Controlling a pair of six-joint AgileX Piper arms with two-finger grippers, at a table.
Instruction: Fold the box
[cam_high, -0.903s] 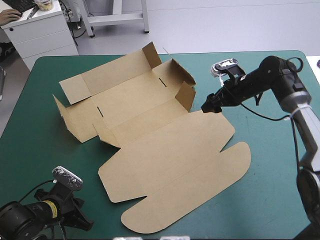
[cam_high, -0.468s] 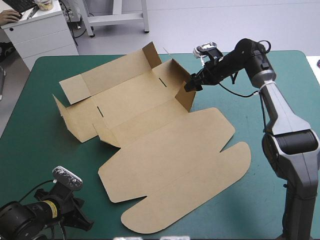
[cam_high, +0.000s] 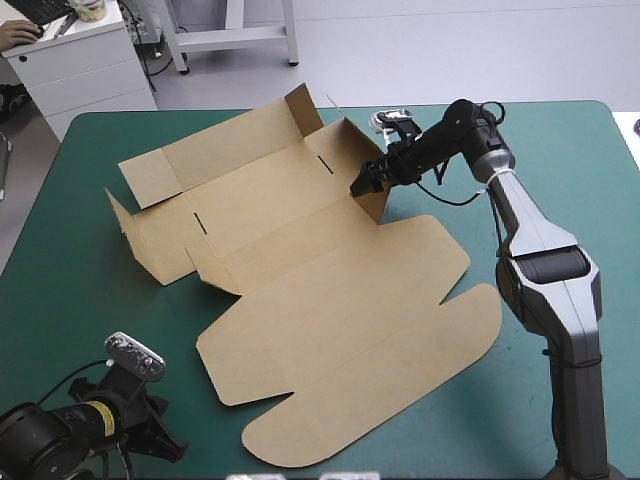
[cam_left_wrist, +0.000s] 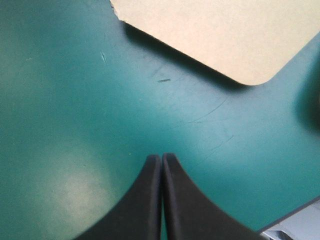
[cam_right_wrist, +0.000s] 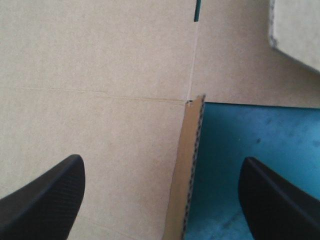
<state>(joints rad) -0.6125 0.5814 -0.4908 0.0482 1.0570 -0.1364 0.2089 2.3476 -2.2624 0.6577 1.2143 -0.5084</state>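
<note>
The brown box (cam_high: 300, 260) lies opened out across the middle of the table (cam_high: 560, 150), on the teal-green cover. The long lid panel is flat toward the near side, and the far part has a few walls tipped up. Over at the sheet's far right, the right gripper (cam_high: 362, 186) is right at the raised side flap (cam_high: 375, 195). In its wrist view the black fingers stand wide apart, one over the board's floor, the other over bare cover. The flap's corrugated edge stands up between them, touched by neither as far as I can see. A narrow slot (cam_right_wrist: 197, 11) shows in the board just ahead. Down at the near left corner the left gripper (cam_left_wrist: 161, 157) is over bare cover, fingers pressed together in a point, holding nothing — the lid's rounded corner (cam_left_wrist: 250, 70) lies ahead of it, apart.
</note>
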